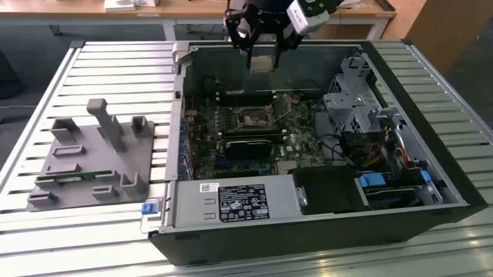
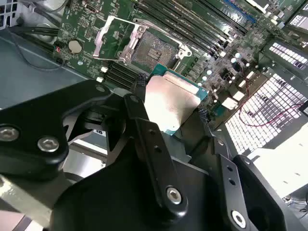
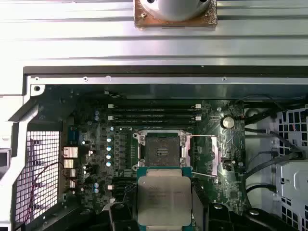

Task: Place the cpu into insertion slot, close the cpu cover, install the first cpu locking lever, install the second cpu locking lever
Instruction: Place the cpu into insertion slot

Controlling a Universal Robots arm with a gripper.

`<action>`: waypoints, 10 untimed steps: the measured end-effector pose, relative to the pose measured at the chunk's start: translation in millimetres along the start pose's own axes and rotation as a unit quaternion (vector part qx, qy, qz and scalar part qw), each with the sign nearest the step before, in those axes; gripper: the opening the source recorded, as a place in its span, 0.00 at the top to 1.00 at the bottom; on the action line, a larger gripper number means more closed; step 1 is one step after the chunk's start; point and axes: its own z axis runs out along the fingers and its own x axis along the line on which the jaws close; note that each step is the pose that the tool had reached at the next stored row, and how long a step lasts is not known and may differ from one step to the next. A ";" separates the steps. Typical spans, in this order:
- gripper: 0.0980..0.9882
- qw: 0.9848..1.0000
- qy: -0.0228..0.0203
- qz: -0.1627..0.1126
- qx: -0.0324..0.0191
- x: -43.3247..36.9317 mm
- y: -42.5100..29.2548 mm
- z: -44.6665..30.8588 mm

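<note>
Cpu (image 3: 163,199) in end effector (image 2: 171,96), apart from insertion slot (image 3: 162,147)

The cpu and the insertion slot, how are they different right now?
The cpu has a pale silvery top; the insertion slot has a dark centre inside a silver rim. The cpu is gripped by the gripper, up above the green board; the insertion slot sits in that board. The cpu is a flat chip; the insertion slot is an empty socket. Both are square.
</note>
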 end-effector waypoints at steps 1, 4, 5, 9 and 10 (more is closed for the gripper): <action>0.50 1.000 0.000 0.000 0.000 0.0 0.0 0.0; 0.50 1.000 0.000 0.000 0.000 0.0 0.0 0.0; 0.50 1.000 0.000 0.000 0.000 0.0 0.0 0.0; 0.50 1.000 -0.001 0.006 0.000 0.0 0.0 0.0; 0.50 1.000 -0.001 0.009 0.000 0.1 0.0 0.0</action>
